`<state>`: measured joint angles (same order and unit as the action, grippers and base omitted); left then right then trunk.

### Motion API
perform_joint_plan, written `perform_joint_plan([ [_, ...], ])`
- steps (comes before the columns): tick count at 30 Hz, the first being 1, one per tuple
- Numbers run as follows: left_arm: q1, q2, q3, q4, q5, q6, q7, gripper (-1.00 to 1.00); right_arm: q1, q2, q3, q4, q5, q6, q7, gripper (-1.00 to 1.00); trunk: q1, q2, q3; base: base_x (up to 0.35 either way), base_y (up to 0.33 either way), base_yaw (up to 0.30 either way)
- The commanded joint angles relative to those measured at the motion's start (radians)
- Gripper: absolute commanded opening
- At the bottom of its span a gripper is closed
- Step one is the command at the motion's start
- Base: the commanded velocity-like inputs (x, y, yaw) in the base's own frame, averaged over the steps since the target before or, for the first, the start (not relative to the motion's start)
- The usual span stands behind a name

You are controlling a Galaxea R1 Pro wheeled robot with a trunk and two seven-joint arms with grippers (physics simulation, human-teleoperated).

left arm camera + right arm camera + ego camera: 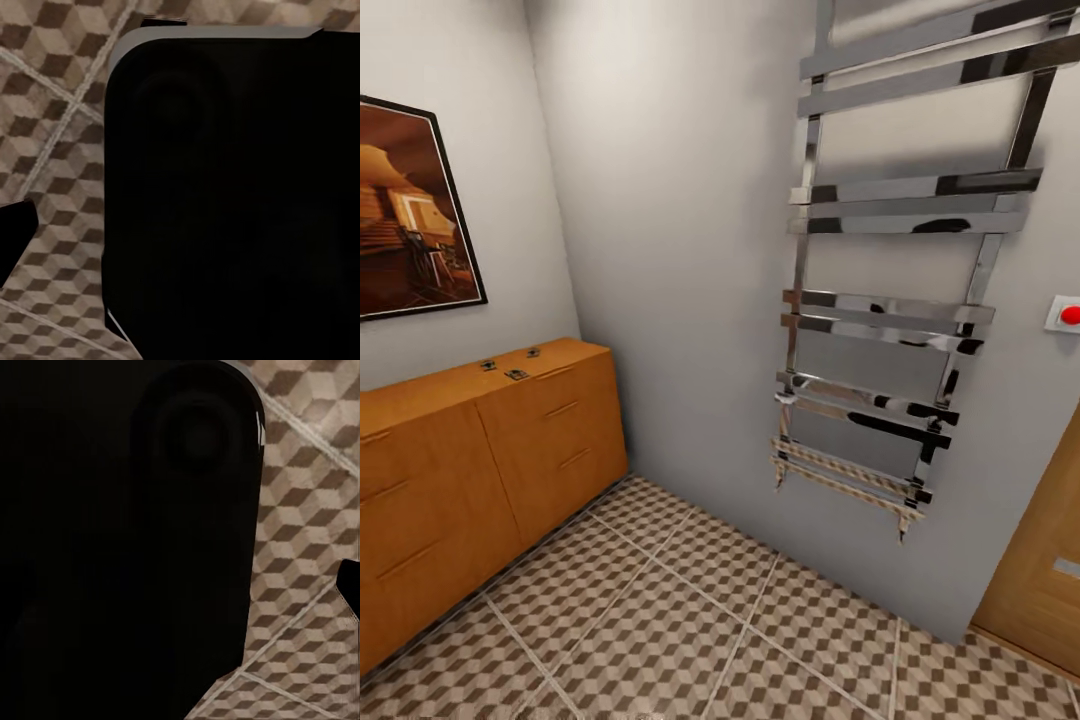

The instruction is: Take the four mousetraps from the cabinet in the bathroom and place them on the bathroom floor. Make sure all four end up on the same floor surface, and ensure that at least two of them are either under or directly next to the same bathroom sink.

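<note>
The orange-brown cabinet (480, 460) stands against the left wall in the head view. Three small dark mousetraps lie on its top near the far end: one (488, 365), another (532, 352) and a third (516, 375). The cube-patterned bathroom floor (690, 620) spreads in front of it. The sink is out of view. In the left wrist view a dark fingertip (15, 229) juts over the tiles beside a large black robot body (225, 202). The right wrist view has a similar fingertip (349, 585) beside a black body (127, 540). Neither view shows how the jaws stand.
A chrome ladder towel rail (900, 300) hangs on the far wall, reaching down well below cabinet-top height. A framed brown picture (410, 210) hangs above the cabinet. A red button (1068, 314) sits on the wall by a wooden door (1040, 570) at the right.
</note>
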<state>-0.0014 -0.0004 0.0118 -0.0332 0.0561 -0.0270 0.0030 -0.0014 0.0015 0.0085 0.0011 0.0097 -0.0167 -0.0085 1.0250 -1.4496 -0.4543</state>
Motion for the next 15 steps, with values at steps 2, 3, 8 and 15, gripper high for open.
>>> perform_joint_plan([
  [2,0.000,0.001,0.001,0.000,0.006,-0.002,0.001,1.00,0.000,0.000,0.001,0.000,0.001,-0.002,-0.001,1.00,0.000,0.000,-0.001,0.000,0.000,0.274],
  [3,0.000,0.001,0.001,0.000,0.006,-0.002,0.001,1.00,0.000,0.000,0.001,0.000,0.001,-0.002,-0.001,1.00,0.000,0.000,-0.001,0.000,0.000,0.274],
  [8,0.000,0.002,0.000,0.000,0.009,-0.002,0.002,1.00,0.000,0.000,0.001,0.000,0.001,-0.002,-0.001,1.00,0.000,0.000,-0.001,0.000,0.000,0.274],
  [15,0.000,0.002,0.000,0.000,0.033,-0.002,0.003,1.00,0.000,0.000,0.001,0.000,0.001,-0.002,-0.001,1.00,0.000,0.000,-0.001,0.000,0.000,0.274],
])
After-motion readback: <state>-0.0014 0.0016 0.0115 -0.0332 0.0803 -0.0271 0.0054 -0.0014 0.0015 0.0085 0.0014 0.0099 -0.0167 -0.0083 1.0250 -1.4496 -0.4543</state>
